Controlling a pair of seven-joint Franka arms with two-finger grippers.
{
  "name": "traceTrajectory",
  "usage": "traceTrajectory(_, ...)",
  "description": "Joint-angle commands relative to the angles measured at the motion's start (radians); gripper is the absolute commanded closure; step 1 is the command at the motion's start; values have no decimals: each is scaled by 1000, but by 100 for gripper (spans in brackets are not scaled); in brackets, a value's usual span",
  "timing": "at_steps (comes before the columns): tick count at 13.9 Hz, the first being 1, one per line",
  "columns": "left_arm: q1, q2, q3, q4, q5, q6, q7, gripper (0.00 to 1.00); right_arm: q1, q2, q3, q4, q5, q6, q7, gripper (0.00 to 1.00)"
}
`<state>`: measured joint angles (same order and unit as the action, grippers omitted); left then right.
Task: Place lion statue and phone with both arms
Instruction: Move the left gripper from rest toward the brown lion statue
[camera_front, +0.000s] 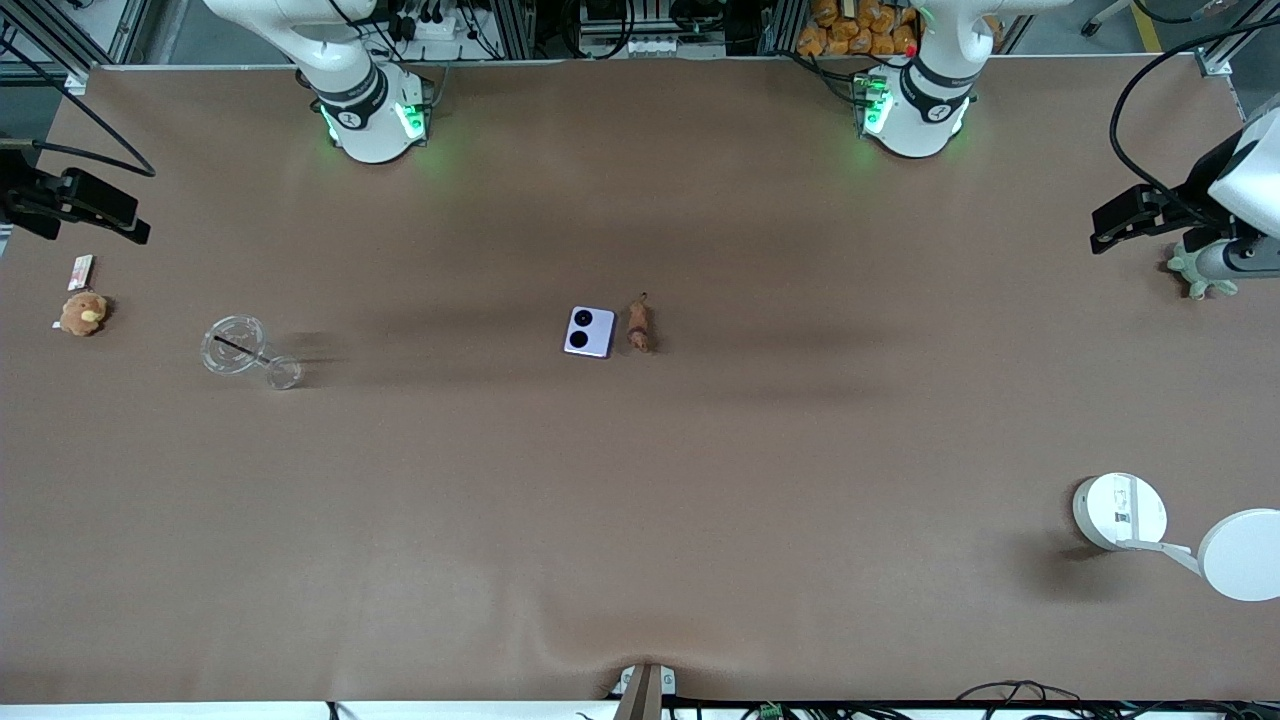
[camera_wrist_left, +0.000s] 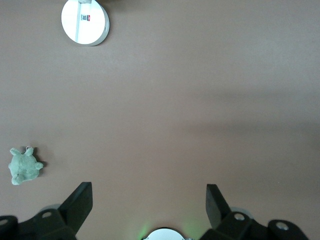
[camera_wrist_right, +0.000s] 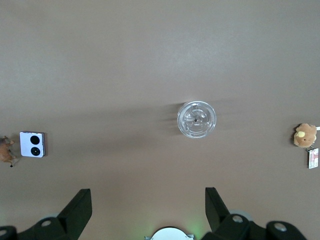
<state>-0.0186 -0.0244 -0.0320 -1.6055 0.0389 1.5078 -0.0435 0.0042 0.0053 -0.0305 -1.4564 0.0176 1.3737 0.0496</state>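
The lavender phone (camera_front: 589, 331) lies flat at the table's middle, camera circles up. The small brown lion statue (camera_front: 639, 325) lies beside it, toward the left arm's end. Both also show in the right wrist view, the phone (camera_wrist_right: 33, 144) and the lion statue (camera_wrist_right: 6, 151) at its edge. My left gripper (camera_front: 1140, 215) hangs open and empty over the left arm's end of the table, its fingers (camera_wrist_left: 80, 200) wide apart. My right gripper (camera_front: 90, 210) hangs open and empty over the right arm's end, fingers (camera_wrist_right: 80, 202) wide apart. Both are far from the two objects.
A clear stemmed glass (camera_front: 240, 348) stands toward the right arm's end, and an orange-brown plush (camera_front: 83, 313) with a tag lies near that edge. A green plush (camera_front: 1205, 272) lies under the left gripper. Two white discs (camera_front: 1120, 510) sit nearer the camera.
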Motion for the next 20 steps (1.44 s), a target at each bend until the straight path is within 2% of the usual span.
traceTrajectory(1, 6, 4, -3, 7, 3, 15, 19, 0, 8, 8, -9, 21, 2, -15, -7, 0)
traceTrajectory(8, -17, -3, -19, -4, 4, -3, 16, 0, 10, 8, -9, 19, 2, -16, -5, 0)
traceTrajectory(11, -27, 14, -67, 1, 0, 28, -2, 0, 8, 8, -9, 19, 2, -18, -7, 0)
traceTrajectory(13, -29, 50, -104, 30, -7, 32, -24, 0, 8, 8, -9, 19, 2, -18, -7, 0)
traceTrajectory(15, -29, 101, -159, 74, -7, 32, -120, 0, 8, 8, -9, 19, 2, -18, -7, 0)
traceTrajectory(17, -38, 135, -221, 78, -8, 32, -214, 0, 10, 8, -9, 19, 2, -18, -7, 0)
traceTrajectory(20, -133, 257, -267, 111, -2, 84, -364, 0, 10, 8, -9, 19, 2, -18, -7, 0)
